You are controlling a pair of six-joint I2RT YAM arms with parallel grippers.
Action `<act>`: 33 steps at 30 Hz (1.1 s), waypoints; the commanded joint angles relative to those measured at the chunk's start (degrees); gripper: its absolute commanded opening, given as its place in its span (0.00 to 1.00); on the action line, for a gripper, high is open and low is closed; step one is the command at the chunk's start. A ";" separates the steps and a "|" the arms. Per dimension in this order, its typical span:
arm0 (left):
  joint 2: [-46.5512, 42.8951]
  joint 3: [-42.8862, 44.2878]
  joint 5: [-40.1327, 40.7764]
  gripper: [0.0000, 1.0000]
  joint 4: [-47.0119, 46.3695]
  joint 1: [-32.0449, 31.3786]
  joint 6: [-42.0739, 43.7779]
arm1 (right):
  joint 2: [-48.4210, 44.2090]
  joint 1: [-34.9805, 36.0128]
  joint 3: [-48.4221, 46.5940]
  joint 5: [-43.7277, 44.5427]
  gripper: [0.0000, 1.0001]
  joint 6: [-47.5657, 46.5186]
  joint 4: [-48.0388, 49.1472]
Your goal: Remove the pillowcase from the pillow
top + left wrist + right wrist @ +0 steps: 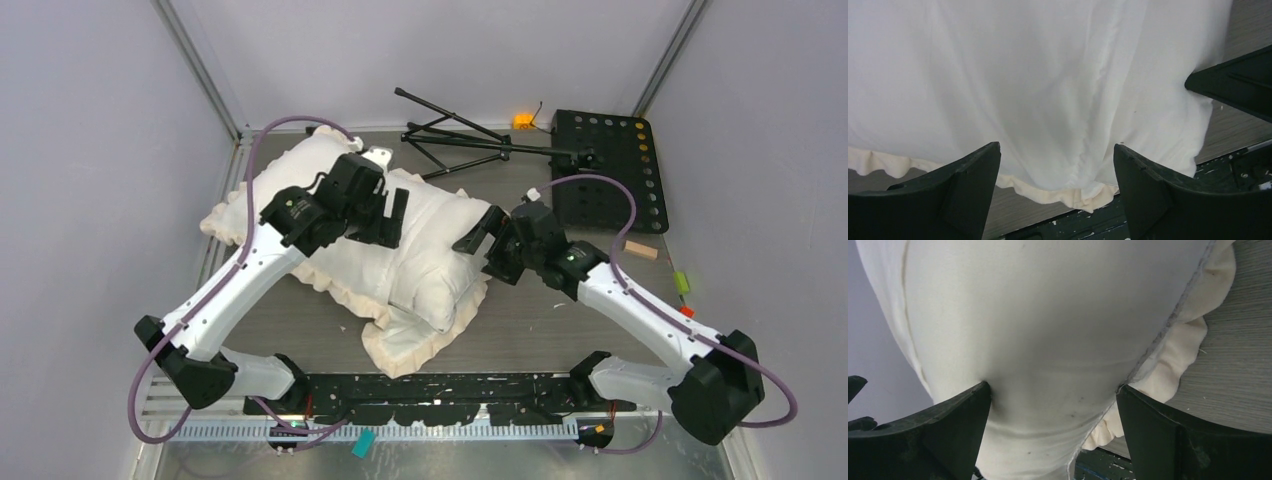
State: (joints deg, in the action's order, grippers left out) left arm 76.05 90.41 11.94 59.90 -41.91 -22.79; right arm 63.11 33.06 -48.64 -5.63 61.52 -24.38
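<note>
The pillowcase [320, 190] lies cream-white face up across the table, its ruffled frill [415, 345] spread at the near side. The plump off-white pillow [440, 255] bulges at its right end. My left gripper [378, 235] hangs open just above the middle of the fabric. In the left wrist view its jaws [1056, 147] stand wide over the white cloth [1023, 75] and frill edge [1048, 192]. My right gripper [475, 258] is open at the pillow's right end. In its wrist view both fingertips [1053, 386] touch the speckled pillow [1048, 315], the frill [1173, 360] beside it.
A folded black tripod [450, 135] and a black perforated board [610, 170] lie at the back right. A small wood block [641, 249] and a green piece [680, 282] sit at the right. A black rail [440, 390] runs along the near edge.
</note>
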 commanded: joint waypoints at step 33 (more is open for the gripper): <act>-5.21 -29.09 -0.67 0.20 -22.77 31.09 -10.23 | -11.73 -20.01 -9.14 9.81 0.00 -19.21 -13.21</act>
State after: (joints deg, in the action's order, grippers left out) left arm 72.73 62.59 -0.08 34.65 -16.32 -35.48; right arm 54.17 17.28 -53.56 -5.74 47.75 -33.06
